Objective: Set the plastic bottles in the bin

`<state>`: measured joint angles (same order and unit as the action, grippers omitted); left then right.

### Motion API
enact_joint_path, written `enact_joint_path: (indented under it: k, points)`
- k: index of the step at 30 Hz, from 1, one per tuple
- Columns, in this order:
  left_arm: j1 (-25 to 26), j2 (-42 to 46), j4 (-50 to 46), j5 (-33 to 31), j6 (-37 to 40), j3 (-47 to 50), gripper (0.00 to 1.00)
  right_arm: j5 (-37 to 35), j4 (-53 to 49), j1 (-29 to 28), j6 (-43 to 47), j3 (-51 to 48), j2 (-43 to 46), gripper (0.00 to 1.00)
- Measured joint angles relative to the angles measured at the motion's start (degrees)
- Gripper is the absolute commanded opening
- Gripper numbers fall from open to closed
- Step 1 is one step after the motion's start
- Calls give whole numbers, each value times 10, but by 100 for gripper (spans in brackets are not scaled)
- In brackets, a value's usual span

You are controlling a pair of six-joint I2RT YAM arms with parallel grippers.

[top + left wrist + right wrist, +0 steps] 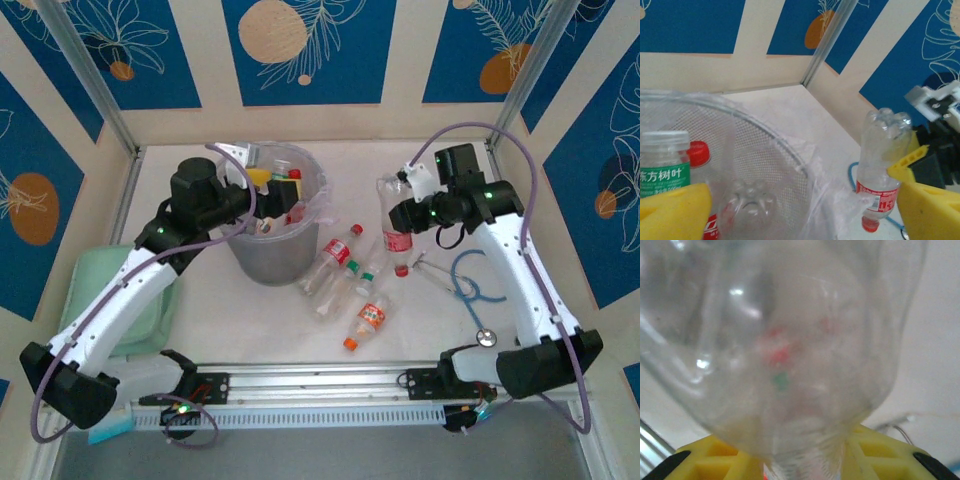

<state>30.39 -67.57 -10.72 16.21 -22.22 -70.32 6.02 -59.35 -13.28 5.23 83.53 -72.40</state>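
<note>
The table [350, 165] carries the bin [270, 250] left of its middle, toward the far edge, and a pale green tray [120, 300] lies along the left edge. Several bottles in the bin [697, 152] already lie inside its clear liner. The left gripper [800, 212] hangs over the bin's rim with its yellow fingers spread wide and nothing between them.

Right of the table's middle, the right gripper [802, 457] is clamped on the held bottle [393, 215], a clear one with a red label, standing cap-down. Whether its red cap rests on the table or is just off it cannot be told. A few loose bottles [340, 265] lie in a cluster between the bin and the near edge, the orange-capped one nearest that edge. A blue looped cord [475, 285] lies by the right arm.

The step in hand looks like the right arm's pick-up of one bottle. The next move would call for lifting it clear, carrying it left to the left gripper and handing it over beside the bin.
</note>
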Motion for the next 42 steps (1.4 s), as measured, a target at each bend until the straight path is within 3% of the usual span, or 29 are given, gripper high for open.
enact_joint_path:
  k: [7,14,24,37,42]
  points:
    - [62,-51,-8,-11,37,-66,86,151,89,33,-104,15,49,32]
    - [104,-126,-8,46,61,-138,89,272,137,27,-133,15,78,31]
    - [110,-147,83,141,31,-159,94,307,116,-2,-85,14,83,31]
    - [118,-196,89,173,16,-196,88,325,125,-10,-50,3,54,31]
    - [118,-211,92,177,8,-198,95,327,122,-6,-39,3,34,31]
